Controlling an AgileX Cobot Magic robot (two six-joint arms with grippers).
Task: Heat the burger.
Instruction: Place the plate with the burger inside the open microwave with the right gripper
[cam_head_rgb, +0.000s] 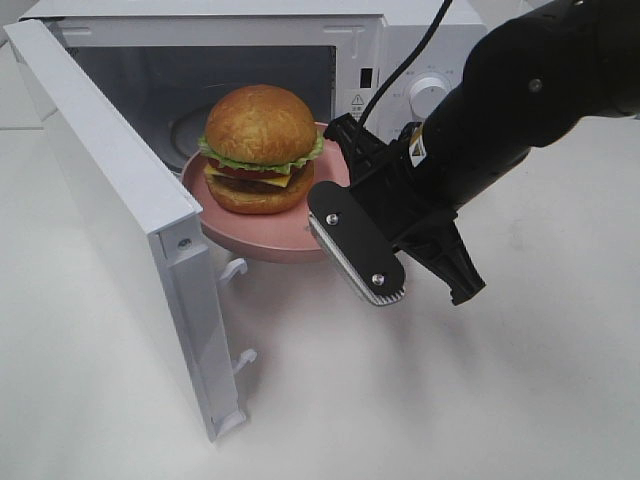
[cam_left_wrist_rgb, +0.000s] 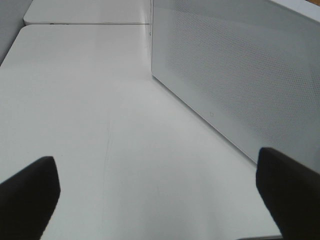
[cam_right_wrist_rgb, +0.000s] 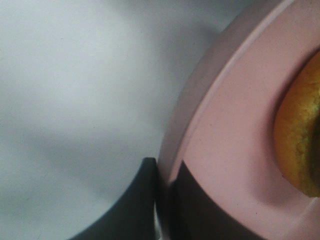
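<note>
Carrying the burger (cam_head_rgb: 260, 150), the pink plate (cam_head_rgb: 262, 249) is being pinched at its rim by the right gripper (cam_right_wrist_rgb: 165, 172) before the open microwave (cam_head_rgb: 400, 35).

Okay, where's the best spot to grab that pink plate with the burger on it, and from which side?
Pinch the pink plate by its raised rim, from the side away from the microwave, one finger above and one below, as the right gripper does. The tall burger fills the centre, so only the rim is free.
</note>
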